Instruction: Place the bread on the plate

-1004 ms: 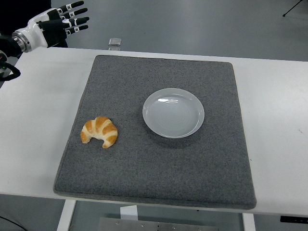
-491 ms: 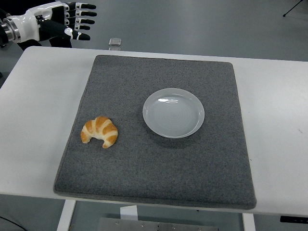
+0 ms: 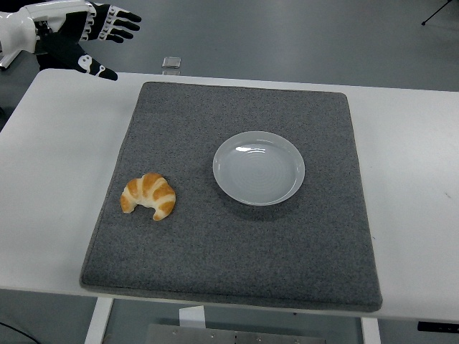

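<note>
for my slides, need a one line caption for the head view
Croissant and empty plate on grey mat; open left hand at far left.

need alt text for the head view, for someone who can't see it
A croissant lies on the left part of a grey mat on a white table, apart from an empty white plate near the mat's middle. The left robot hand hovers open at the far left corner, holding nothing.
</note>
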